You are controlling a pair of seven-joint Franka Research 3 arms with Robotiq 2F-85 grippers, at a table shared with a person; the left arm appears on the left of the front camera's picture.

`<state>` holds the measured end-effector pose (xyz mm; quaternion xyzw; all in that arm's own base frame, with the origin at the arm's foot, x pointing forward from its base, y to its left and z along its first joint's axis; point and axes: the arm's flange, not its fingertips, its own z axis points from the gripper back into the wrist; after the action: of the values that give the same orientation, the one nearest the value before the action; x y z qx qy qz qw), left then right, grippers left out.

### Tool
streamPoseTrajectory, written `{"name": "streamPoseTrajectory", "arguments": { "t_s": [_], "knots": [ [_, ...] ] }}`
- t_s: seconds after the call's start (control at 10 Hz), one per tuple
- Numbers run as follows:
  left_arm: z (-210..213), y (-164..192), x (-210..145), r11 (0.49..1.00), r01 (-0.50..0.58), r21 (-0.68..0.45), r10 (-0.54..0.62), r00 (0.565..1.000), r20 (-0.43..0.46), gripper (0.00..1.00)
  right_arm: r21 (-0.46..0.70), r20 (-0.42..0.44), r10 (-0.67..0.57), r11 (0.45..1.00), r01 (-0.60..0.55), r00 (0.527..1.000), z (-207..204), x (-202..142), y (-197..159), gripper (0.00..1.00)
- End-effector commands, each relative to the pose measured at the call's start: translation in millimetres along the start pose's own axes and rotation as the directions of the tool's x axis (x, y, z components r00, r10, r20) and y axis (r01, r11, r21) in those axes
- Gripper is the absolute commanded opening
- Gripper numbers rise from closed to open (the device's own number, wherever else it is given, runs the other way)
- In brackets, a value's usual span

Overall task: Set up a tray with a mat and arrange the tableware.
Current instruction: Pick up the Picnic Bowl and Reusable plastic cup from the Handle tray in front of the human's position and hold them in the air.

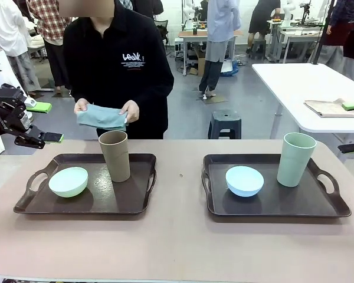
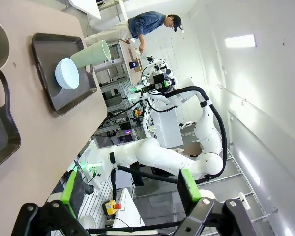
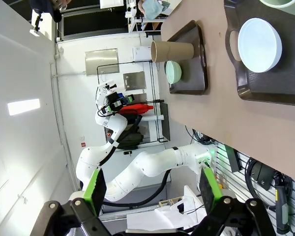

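Observation:
Two dark brown trays lie on the table. The left tray [image 1: 138, 203] carries a pale green bowl [image 1: 68, 181] and a brown cup [image 1: 115, 155]. On the right tray [image 1: 283, 206] are a light blue bowl [image 1: 244, 180] and a pale green cup [image 1: 296, 159]. Behind the left tray, the person's hands hold a folded blue-grey mat [image 1: 101, 117] above the far table edge. My left gripper [image 1: 46, 122] hovers open at the far left, empty. At the right edge my right gripper [image 1: 352, 127] also stands open. In the wrist views, both the left gripper [image 2: 129, 186] and the right gripper [image 3: 152, 191] hold nothing.
A white table [image 1: 301, 88] with papers stands at the back right, and a dark stool [image 1: 225, 124] sits behind the far table edge. Bare tabletop [image 1: 177, 247] runs between the trays and along the near side.

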<state>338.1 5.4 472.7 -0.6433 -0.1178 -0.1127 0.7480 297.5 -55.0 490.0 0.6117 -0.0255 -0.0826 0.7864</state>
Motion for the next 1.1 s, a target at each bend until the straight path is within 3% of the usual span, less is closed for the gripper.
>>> {"name": "streamPoseTrajectory", "arguments": {
  "t_s": [0.0,1.0],
  "knots": [
    [-0.2,1.4,-0.2,0.999,0.029,-0.021,-0.029,1.0,0.01,1.0,0.025,0.003,0.017,1.0,-0.017,1.0,-1.3,2.3,2.3,1.0],
    [-0.2,1.4,-0.2,0.999,0.029,-0.021,-0.029,1.0,0.01,1.0,0.025,0.003,0.017,1.0,-0.017,1.0,-1.3,2.3,2.3,1.0]
  ]
}}
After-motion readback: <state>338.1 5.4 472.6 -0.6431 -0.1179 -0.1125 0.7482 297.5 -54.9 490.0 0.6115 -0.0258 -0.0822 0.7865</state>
